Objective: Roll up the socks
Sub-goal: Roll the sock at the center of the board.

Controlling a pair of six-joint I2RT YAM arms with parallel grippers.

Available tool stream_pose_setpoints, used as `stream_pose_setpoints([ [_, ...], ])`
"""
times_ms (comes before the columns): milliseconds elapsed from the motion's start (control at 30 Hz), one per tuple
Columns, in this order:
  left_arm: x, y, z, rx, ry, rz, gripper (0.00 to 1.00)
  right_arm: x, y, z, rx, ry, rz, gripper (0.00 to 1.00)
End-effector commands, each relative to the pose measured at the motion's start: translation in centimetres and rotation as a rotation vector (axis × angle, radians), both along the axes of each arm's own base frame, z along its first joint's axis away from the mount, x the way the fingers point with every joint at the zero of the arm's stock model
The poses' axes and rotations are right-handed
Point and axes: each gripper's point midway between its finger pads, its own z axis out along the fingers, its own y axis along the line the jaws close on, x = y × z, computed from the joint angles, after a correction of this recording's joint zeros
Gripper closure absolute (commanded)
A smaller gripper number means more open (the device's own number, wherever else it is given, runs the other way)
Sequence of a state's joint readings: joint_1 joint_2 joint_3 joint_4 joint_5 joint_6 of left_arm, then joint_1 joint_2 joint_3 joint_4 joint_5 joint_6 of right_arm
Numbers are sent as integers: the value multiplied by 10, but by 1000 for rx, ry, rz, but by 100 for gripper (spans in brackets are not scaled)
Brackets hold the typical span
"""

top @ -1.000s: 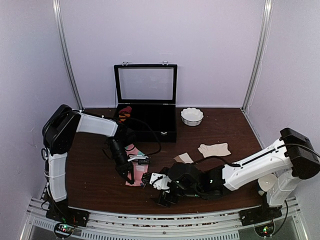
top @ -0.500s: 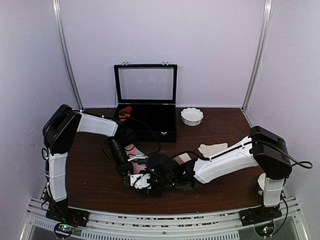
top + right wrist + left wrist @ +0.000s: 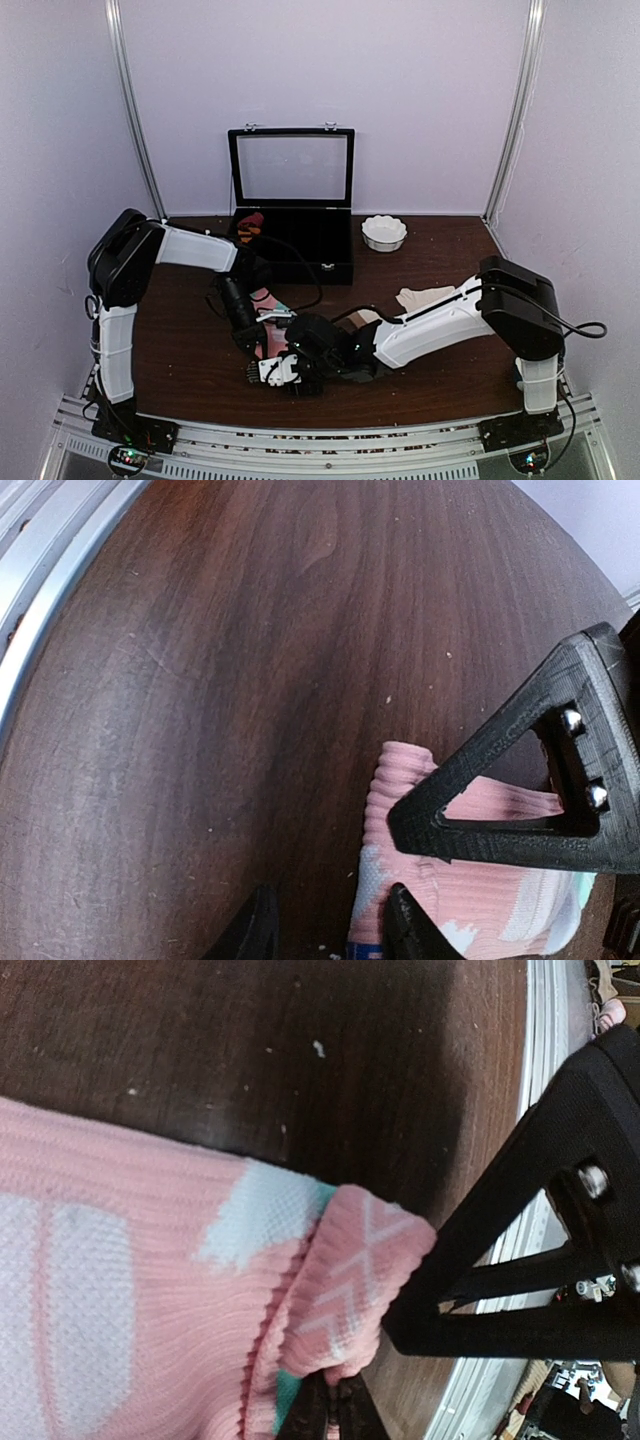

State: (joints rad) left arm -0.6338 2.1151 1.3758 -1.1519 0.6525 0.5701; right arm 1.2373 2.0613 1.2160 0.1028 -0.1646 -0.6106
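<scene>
The long pink sock (image 3: 268, 325) with mint and white patches lies at the front left of the table. My left gripper (image 3: 256, 346) is shut on a folded-over bit of its near end; in the left wrist view the fingers (image 3: 335, 1412) pinch that pink fold (image 3: 355, 1280). My right gripper (image 3: 272, 370) is open, low over the table just in front of the sock. In the right wrist view its fingertips (image 3: 262, 928) straddle the sock's corner (image 3: 400, 880). The cream-beige sock (image 3: 428, 296) lies further right, partly hidden by the right arm.
A black box (image 3: 300, 245) with its lid raised stands at the back, a dark red and orange bundle (image 3: 250, 224) inside. A white bowl (image 3: 384, 232) sits to its right. A small tan piece (image 3: 366, 316) lies by the right arm. The metal rail (image 3: 40, 600) runs along the table's near edge.
My right arm has swung left across the front of the table, bringing its open gripper up to the pink sock's near end. The left gripper has kept its hold and place.
</scene>
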Motion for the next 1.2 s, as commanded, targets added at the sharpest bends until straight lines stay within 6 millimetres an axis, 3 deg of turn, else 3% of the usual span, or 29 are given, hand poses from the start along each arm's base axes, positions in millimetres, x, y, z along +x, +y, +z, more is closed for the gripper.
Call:
stream_pose_setpoints([
  [0, 13, 9, -15, 46, -54, -26, 93, 22, -2, -5, -11, -25, -62, 63],
  [300, 11, 12, -16, 49, -51, -39, 93, 29, -5, -13, -20, -11, -87, 63],
  [600, 13, 7, -8, 14, -68, -46, 88, 34, -18, -41, -95, 111, -126, 71],
  [833, 16, 6, 15, -58, -121, -44, 68, 25, -32, -64, -164, 278, -138, 83],
  [1000, 38, 12, 38, -101, -225, 20, 59, 12, -42, -72, -184, 353, -140, 100],
  [1167, 57, 23, 72, -170, -428, 41, 55, 2, -41, -68, -170, 497, -195, 100],
])
